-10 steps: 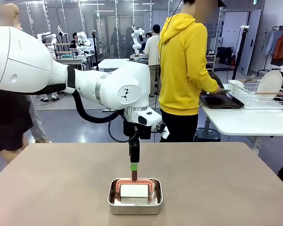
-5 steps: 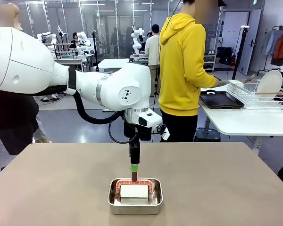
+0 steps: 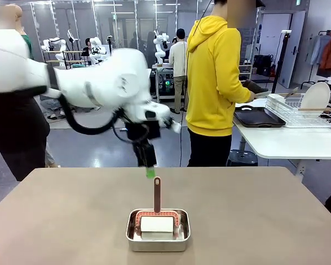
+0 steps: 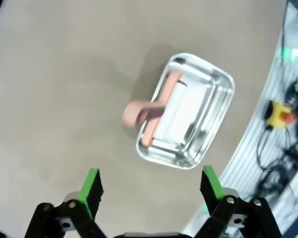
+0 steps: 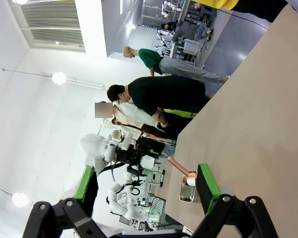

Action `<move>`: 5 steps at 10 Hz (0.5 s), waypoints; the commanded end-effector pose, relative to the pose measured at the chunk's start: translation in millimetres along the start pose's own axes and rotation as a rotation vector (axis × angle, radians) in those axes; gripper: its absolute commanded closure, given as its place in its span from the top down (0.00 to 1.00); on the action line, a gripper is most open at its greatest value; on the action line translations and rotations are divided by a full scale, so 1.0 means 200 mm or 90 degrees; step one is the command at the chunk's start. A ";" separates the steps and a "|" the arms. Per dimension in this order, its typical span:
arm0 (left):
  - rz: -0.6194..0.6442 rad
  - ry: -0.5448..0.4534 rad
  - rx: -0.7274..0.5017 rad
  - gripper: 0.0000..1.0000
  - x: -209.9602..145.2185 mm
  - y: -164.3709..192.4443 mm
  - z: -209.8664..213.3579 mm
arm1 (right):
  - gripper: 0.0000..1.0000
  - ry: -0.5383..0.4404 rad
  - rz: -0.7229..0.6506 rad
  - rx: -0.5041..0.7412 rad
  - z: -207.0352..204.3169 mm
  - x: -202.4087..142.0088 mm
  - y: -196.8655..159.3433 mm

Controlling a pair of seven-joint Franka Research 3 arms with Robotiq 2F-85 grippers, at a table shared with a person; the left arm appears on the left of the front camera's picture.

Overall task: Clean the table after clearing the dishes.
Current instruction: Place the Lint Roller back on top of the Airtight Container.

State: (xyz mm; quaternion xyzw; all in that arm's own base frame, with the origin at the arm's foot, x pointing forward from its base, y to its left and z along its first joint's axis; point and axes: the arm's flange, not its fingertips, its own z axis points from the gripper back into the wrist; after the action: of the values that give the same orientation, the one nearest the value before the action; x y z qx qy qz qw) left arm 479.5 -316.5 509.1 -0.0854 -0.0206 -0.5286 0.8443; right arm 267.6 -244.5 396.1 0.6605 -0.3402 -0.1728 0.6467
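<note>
The beige table carries a small steel pan near its front middle. In the pan sits a white-padded scrubber with a brown handle standing upright. My left gripper hangs blurred just above and left of the handle tip, apart from it. In the left wrist view the gripper is open above the pan and the pink handle, with nothing between the fingers. My right gripper is open and empty, looking along the table. A white plate stands in a wire rack.
A person in a yellow hoodie stands beyond the table's far edge, facing a white side table. On it are a dark tray and the wire rack. Other people stand at far left.
My left gripper has risen off the scrubber handle and swung up and to the left. The handle stays upright in the pan. The person now holds a dark thing up.
</note>
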 end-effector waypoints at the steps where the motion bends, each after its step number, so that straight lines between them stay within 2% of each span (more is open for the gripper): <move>1: 0.181 -0.090 -0.002 1.00 -0.31 -0.02 0.10 | 1.00 0.004 0.003 0.003 0.01 -0.01 0.02; 2: 0.291 -0.148 -0.027 1.00 -0.51 0.02 0.12 | 1.00 0.004 0.003 0.003 0.01 -0.01 0.02; 4: 0.434 -0.281 -0.131 1.00 -0.87 0.10 0.12 | 1.00 0.004 0.003 0.003 0.01 -0.01 0.02; 5: 0.494 -0.340 -0.150 1.00 -1.07 0.13 0.12 | 1.00 0.004 0.003 0.003 0.01 -0.01 0.02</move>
State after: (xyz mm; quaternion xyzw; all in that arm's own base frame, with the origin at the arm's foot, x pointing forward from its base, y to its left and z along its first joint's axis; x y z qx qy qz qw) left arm 433.8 -128.7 514.0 -0.2852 -0.0781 -0.1805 0.9380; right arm 267.4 -244.7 396.1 0.6604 -0.3405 -0.1729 0.6466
